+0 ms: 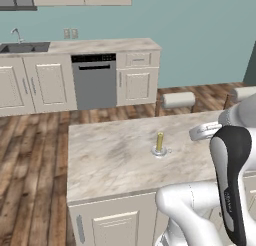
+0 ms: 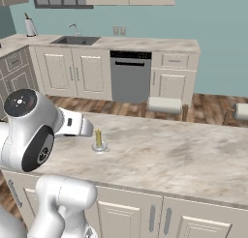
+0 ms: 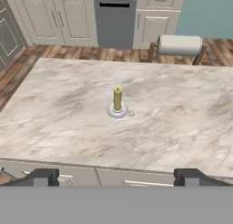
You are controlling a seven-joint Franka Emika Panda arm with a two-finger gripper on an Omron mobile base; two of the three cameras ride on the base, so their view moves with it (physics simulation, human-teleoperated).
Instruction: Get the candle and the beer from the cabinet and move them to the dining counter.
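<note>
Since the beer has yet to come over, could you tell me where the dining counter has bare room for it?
Nearly all of the dining counter is bare. The candle stands alone near the middle, with open stone on every side: a wide stretch toward the stools, and wide stretches to either side. Only the spot right beside the candle's dish is tight.

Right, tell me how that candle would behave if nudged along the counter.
The candle is a slim upright stick, so a push high up would probably tip it. Its round dish sits flat on the smooth counter, so a low push would likely slide it. It looks light.
</note>
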